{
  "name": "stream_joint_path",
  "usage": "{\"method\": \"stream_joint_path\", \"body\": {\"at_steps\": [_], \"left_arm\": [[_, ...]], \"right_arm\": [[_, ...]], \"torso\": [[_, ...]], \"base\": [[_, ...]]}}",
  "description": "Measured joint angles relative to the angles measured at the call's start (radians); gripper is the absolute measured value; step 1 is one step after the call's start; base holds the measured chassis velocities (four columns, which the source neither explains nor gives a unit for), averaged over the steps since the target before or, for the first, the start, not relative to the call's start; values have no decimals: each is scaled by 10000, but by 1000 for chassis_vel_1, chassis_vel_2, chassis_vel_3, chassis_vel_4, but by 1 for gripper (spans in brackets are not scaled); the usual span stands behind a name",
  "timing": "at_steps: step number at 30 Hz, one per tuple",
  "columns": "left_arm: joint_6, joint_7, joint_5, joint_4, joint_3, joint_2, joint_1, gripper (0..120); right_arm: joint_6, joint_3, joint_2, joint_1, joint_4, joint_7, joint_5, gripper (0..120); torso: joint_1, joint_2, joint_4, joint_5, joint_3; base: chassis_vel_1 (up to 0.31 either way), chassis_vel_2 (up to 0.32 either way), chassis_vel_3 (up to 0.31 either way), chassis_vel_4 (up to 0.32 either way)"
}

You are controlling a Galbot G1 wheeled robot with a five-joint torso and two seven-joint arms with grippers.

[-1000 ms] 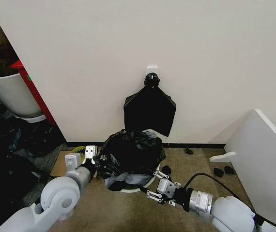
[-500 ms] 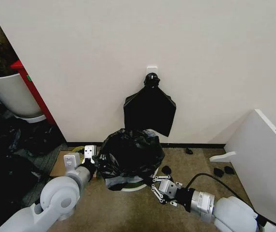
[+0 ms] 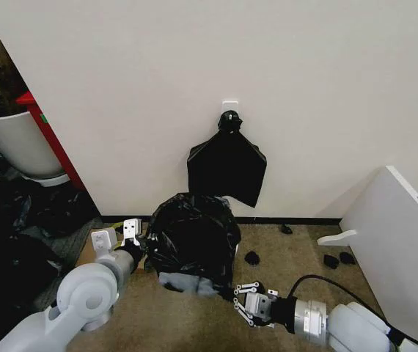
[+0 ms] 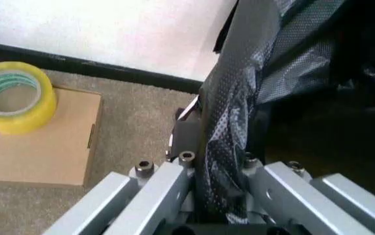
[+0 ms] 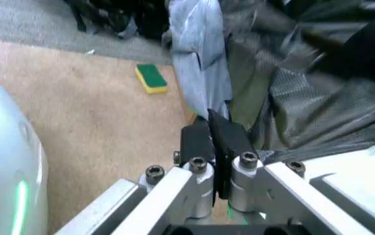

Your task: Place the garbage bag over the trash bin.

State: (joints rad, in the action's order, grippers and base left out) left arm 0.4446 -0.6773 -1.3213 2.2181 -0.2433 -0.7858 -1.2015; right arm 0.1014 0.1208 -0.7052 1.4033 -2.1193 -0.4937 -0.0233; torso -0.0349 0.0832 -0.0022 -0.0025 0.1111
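The crinkled black garbage bag [image 3: 193, 240] stands draped over the trash bin against the wall. Almost all of the bin is hidden under it; a thin white sliver [image 3: 236, 251] shows at the bag's right side. My left gripper [image 3: 130, 246] is at the bag's left side, shut on a fold of the bag film [image 4: 223, 147]. My right gripper [image 3: 243, 301] is well above the carpet in front of the bag's right corner. Its fingers [image 5: 221, 142] are pressed together where the bag's pale stretched edge [image 5: 200, 63] runs down to them.
A flat fan-shaped bundle of black bags [image 3: 227, 165] hangs on the wall above. A white pot with a red-edged board [image 3: 15, 139] stands far left, a white panel [image 3: 400, 249] at right. A yellow tape roll [image 4: 14, 95] on cardboard, a sponge [image 5: 150, 78] and black scraps [image 3: 251, 257] lie around.
My right gripper has drawn back toward me and lower, pulling the bag's front edge down; the bin's white base no longer shows. My left gripper has shifted slightly.
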Motion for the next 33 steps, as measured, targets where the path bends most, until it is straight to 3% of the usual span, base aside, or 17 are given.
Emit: {"method": "stream_joint_path", "body": {"at_steps": [6,17,33], "left_arm": [[160,-331,-731,48,27,-42,325,0],[842,-325,-1032,123,13,85,260,0],[923,-285,-1268,250,-90,-16,51,0]], "right_arm": [[46,-102,-203,-110,408,229,611,0],[148,-39,-416,-319,1493,744,1223,0],[348,-2,-651,-160,2021,802,1736,0]], "torso": [[0,0,-3,-1,0],[0,0,0,-1,0],[0,0,-1,0,0]], "base": [[0,0,0,0],[0,0,0,0],[0,0,0,0]]}}
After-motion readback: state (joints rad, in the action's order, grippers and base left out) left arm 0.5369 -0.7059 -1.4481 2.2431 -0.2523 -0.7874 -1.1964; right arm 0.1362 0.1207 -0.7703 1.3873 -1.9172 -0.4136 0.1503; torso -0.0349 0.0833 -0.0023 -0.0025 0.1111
